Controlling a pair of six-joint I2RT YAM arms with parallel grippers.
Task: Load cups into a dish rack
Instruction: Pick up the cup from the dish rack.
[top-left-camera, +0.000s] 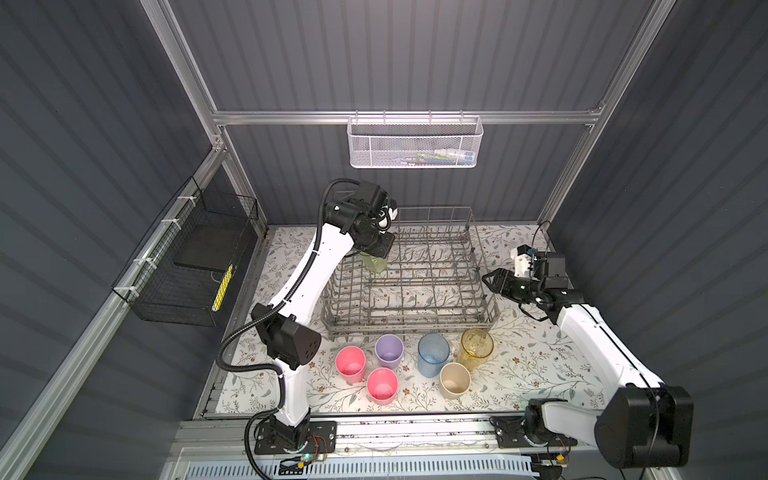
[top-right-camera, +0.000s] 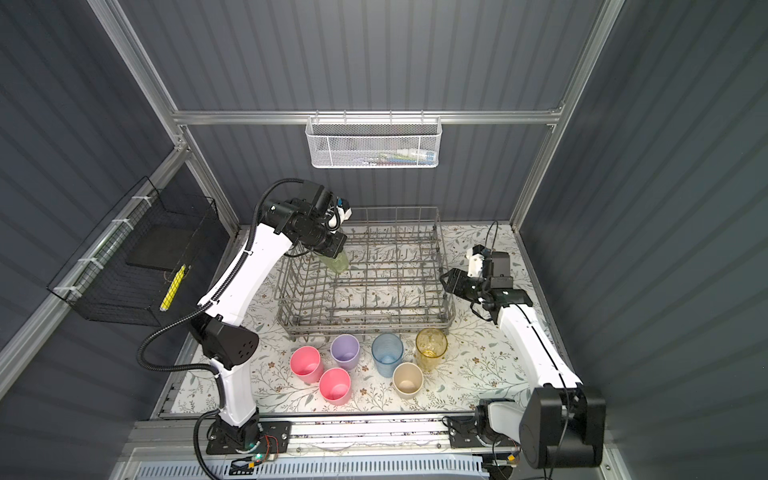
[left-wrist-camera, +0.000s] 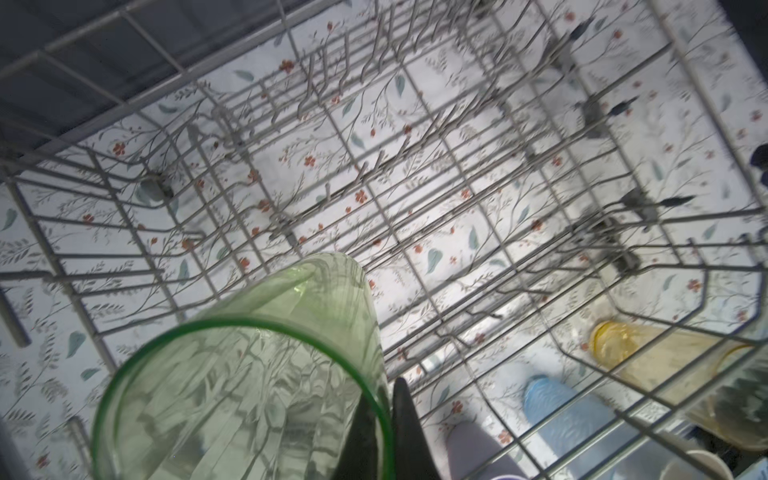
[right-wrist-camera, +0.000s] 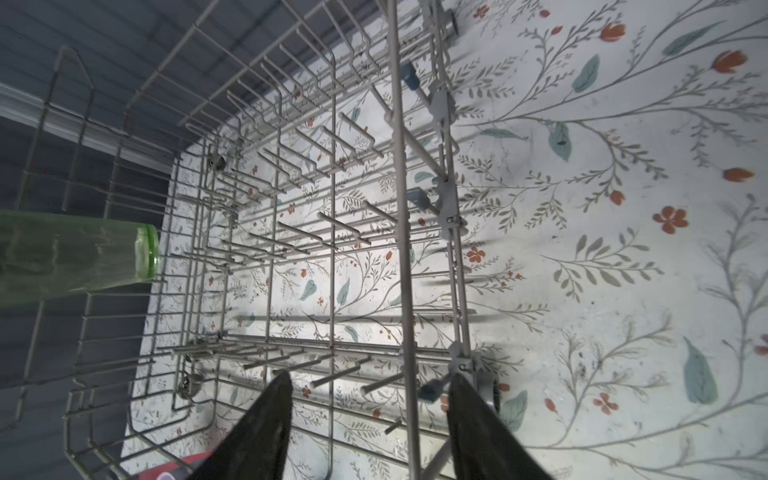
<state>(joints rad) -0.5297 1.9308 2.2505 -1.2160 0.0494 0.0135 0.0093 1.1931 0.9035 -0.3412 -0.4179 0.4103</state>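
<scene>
My left gripper (left-wrist-camera: 384, 399) is shut on the rim of the pale green cup (top-left-camera: 375, 264) (left-wrist-camera: 249, 374), one finger inside and one outside. It holds the cup tilted over the far left part of the grey dish rack (top-left-camera: 415, 328) (top-right-camera: 365, 326). My right gripper (top-left-camera: 486, 278) (right-wrist-camera: 370, 376) stands open at the rack's right wall, whose top wire (right-wrist-camera: 401, 166) runs between the jaws untouched. In front of the rack stand two pink cups (top-left-camera: 350, 365) (top-left-camera: 382, 386), a lilac cup (top-left-camera: 389, 351), a blue cup (top-left-camera: 433, 355), an amber cup (top-left-camera: 477, 347) and a beige cup (top-left-camera: 455, 380).
A white mesh basket (top-left-camera: 415, 143) hangs on the back rail above the rack. A black wire basket (top-left-camera: 187, 266) is fixed to the left wall. Aluminium frame posts close in the floral mat on three sides.
</scene>
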